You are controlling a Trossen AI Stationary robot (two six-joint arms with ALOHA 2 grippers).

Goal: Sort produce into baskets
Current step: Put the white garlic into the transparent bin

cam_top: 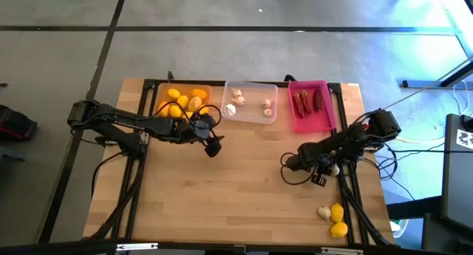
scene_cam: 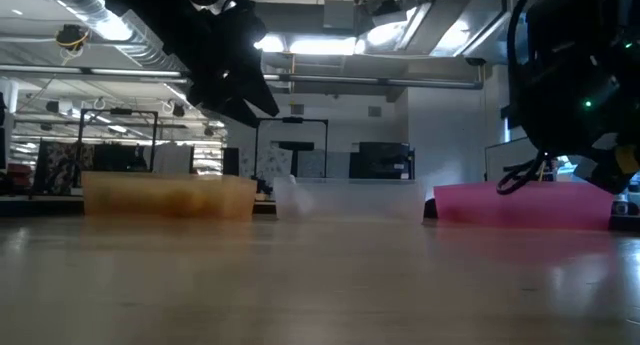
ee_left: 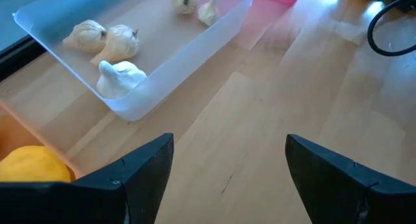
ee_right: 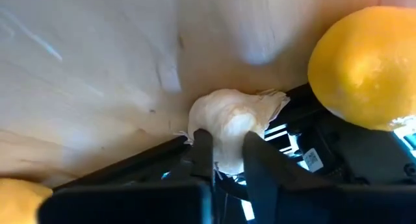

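Your lemons (cam_top: 182,102) in orange tray (cam_top: 159,90), garlic (cam_top: 235,101) in clear tray (cam_top: 250,86), chilies (cam_top: 309,101) in pink tray (cam_top: 307,125). Two more lemons (cam_top: 338,220) plus garlic bulb (cam_top: 324,211) loose at table (cam_top: 236,188) corner. Left gripper (cam_top: 211,145) just beside clear tray, jaws apart, nothing in them. Right gripper (cam_top: 321,171) low over table, fingers nearly together; closing on another garlic bulb.

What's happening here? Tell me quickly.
Two robot arms are sorting produce. Lemons lie in the orange tray, garlic in the clear tray, chilies in the pink tray. The left hand hangs open and empty near the clear tray. The right hand is closing on a garlic bulb, with another and two loose lemons at the table corner.
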